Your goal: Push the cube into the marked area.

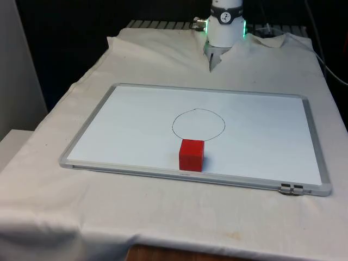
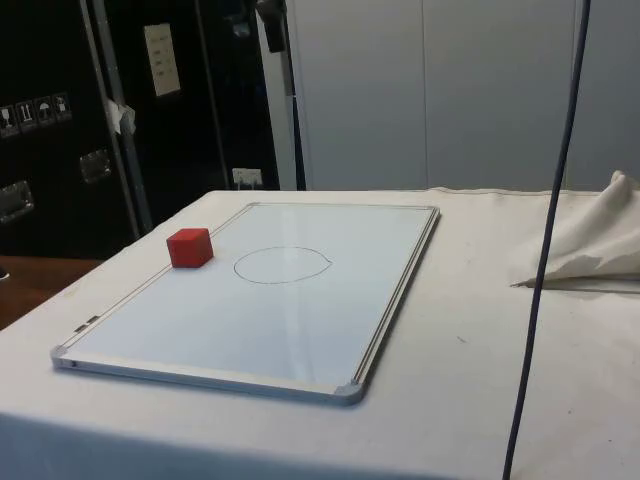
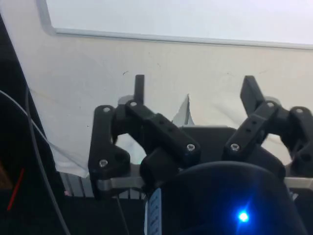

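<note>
cube (image 1: 191, 155) sits just outside circle (image 1: 198, 124) on whiteboard (image 1: 130, 114); fingers (image 3: 139, 88) apart.

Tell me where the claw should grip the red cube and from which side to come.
Grip the red cube across two opposite flat side faces, coming straight down from above. It sits flat on the whiteboard just outside the drawn circle, all sides free.

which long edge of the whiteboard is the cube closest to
The red cube sits by the whiteboard's long edge farthest from the gripper, just outside the drawn circle.
</note>
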You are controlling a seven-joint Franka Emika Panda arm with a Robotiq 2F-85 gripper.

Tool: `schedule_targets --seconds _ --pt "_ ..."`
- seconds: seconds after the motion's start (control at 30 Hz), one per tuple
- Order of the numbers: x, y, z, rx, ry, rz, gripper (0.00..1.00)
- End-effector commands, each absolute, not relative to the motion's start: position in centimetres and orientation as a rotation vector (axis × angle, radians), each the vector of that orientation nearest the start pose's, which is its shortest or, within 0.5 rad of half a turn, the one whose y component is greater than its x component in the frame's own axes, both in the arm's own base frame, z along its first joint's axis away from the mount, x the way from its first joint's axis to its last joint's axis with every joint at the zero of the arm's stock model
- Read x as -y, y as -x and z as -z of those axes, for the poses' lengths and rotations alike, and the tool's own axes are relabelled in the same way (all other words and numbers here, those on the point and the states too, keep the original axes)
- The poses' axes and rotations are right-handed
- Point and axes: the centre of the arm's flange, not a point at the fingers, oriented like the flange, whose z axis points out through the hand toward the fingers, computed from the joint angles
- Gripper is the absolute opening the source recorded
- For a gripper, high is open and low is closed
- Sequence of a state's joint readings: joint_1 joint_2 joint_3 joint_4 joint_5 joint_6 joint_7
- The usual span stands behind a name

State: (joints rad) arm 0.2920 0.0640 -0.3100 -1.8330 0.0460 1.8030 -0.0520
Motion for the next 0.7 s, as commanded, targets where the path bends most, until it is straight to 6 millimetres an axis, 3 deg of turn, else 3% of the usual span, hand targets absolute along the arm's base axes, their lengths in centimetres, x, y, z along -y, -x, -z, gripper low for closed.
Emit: schedule_targets --seconds 0.0,0.13,0.17,0.2,0.5,0.53,0.6,0.67 --pt "0.34 -56.83 -48.57 0.033 3.109 -0.137 0.96" --pt "0.36 -56.75 -48.6 0.034 3.108 -0.136 0.72" --pt "0.32 -56.92 -48.52 0.034 3.11 -0.142 0.62" --pt "0.36 -56.75 -48.6 0.034 3.108 -0.136 0.62" --pt "0.38 -56.89 -48.53 0.034 3.109 -0.142 0.14" --pt "0.36 -56.73 -48.62 0.034 3.108 -0.134 0.14" --pt "0.33 -56.79 -48.56 0.036 3.105 -0.134 0.02" --pt "0.22 -56.96 -48.4 0.036 3.104 -0.133 0.0"
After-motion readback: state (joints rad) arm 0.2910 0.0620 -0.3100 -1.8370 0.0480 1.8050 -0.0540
